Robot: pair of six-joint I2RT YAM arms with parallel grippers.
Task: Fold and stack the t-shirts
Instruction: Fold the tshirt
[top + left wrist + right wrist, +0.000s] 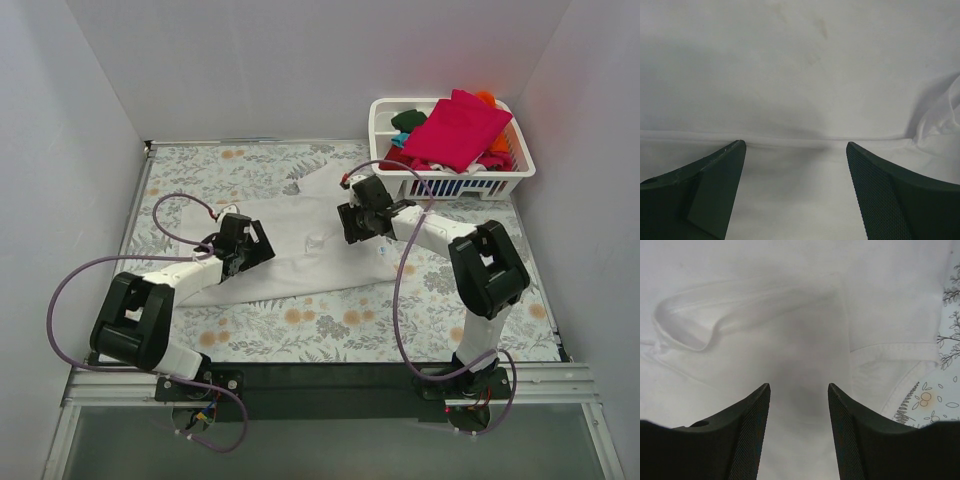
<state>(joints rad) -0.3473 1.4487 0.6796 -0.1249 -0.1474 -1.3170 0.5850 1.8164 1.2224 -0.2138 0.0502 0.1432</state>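
Observation:
A large white t-shirt (300, 245) lies spread on the floral table cover. My left gripper (262, 243) is over its left part, open, with white cloth (800, 75) and a hem line between the fingers (715, 190). My right gripper (352, 222) is over its right part, open, above a folded sleeve (740, 315); nothing is held. A magenta t-shirt (455, 128) lies on top of the white basket (455, 185), with red (497, 160), orange (487, 98), dark green (408, 120) and teal (399, 140) shirts under it.
The floral cover (350, 325) shows beyond the shirt's edge in the right wrist view (945, 390). White walls close in the table on three sides. Purple cables loop from both arms.

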